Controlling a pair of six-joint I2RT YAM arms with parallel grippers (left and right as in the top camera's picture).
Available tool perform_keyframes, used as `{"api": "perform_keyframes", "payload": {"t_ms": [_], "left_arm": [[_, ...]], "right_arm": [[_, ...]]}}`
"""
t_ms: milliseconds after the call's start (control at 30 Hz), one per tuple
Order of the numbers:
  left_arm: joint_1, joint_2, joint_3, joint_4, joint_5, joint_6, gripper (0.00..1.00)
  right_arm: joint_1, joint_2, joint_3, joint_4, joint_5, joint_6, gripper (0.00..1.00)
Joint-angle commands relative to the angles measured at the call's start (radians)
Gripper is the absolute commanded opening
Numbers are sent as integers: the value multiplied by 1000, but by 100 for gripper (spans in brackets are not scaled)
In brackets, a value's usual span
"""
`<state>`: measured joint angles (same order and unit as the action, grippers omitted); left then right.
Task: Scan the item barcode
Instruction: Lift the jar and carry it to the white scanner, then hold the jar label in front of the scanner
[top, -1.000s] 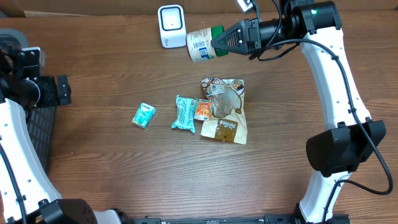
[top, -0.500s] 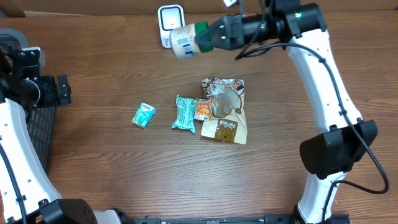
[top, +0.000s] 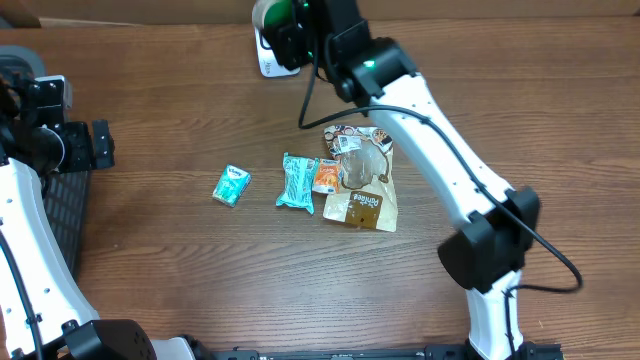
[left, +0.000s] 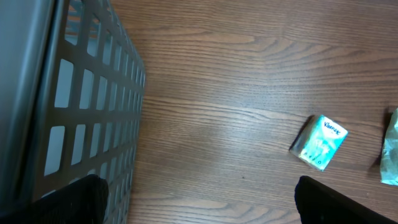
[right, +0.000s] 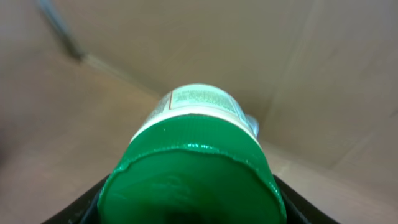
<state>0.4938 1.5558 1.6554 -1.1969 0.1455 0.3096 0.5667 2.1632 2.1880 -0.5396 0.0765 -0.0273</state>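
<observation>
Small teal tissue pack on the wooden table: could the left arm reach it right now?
Probably yes. The left gripper is open and empty, and only bare wooden table lies between it and the small teal tissue pack; the grey mesh basket sits off to the side, not between them.

Overhead faces straight down; both wrists look closer, left sharing tissue pack (top: 231, 186).

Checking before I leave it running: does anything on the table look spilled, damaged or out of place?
Nothing spilled or broken. Only the mid-table heap looks untidy: the orange packet lies against a crumpled brown bag. The bottle is held in the right hand, not dropped.
</observation>
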Motion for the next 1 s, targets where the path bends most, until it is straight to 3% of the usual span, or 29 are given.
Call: {"api": "perform_keyframes", "payload": {"t_ms": [0, 133, 333, 633, 967], "left_arm": [[10, -5, 1, 0, 11, -10, 100], [10, -5, 1, 0, 11, -10, 100], [10, -5, 1, 0, 11, -10, 100], [10, -5, 1, 0, 11, -10, 100], [10, -5, 1, 0, 11, -10, 100]], "right_arm": [[-11, 71, 24, 138, 170, -291, 30], [-19, 153, 24, 325, 170, -454, 30], [-34, 285, 24, 575, 151, -506, 30], [-33, 432, 24, 717, 108, -886, 29], [-44, 436, 24, 786, 125, -1029, 29]]}}
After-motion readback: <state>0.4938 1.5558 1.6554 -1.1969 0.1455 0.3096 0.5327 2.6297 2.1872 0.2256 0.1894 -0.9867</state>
